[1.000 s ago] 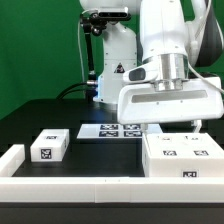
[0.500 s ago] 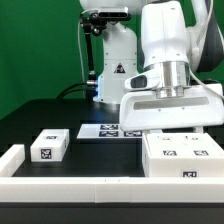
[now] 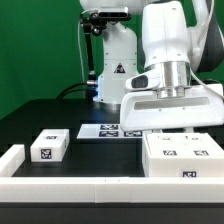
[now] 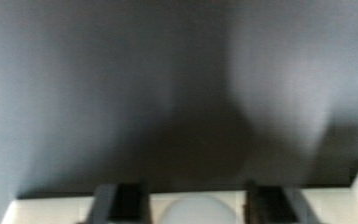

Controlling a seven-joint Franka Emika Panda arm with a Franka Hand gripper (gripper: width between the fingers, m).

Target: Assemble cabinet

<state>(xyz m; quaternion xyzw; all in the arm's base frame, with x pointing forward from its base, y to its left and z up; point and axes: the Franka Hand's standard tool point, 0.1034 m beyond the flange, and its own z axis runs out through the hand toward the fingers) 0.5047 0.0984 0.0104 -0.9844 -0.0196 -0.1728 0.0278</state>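
Over on the exterior view's right, the cabinet box (image 3: 185, 158) is sitting on the black table (image 3: 60, 120). From this angle I'm only getting its top and front face, so I can't tell whether anything is sitting in its compartments. I'm counting five tags on it: four on top, one on the front.

Toward the exterior view's left, a single small drawer block (image 3: 48, 146) is lying on the table, well apart from the box. It's showing two tags, one on top and one on the front. So that's one box and one loose block in view.

The marker board (image 3: 108, 130) is lying flat further back between them, with one end disappearing behind the arm's wrist housing. Two white rail pieces are bordering the table: a long one (image 3: 90, 184) running along the front and a shorter one (image 3: 12, 158) sitting at the left end.

The arm (image 3: 165, 40) is reaching down just behind the box, and its fingers are hiding from the exterior view. In the wrist view the gripper (image 4: 194, 205) is showing two dark fingers (image 4: 115, 203) standing apart, with something pale and rounded peeking between them. It's all blurry though, so I can't tell whether they're actually clamping that thing or just straddling it.
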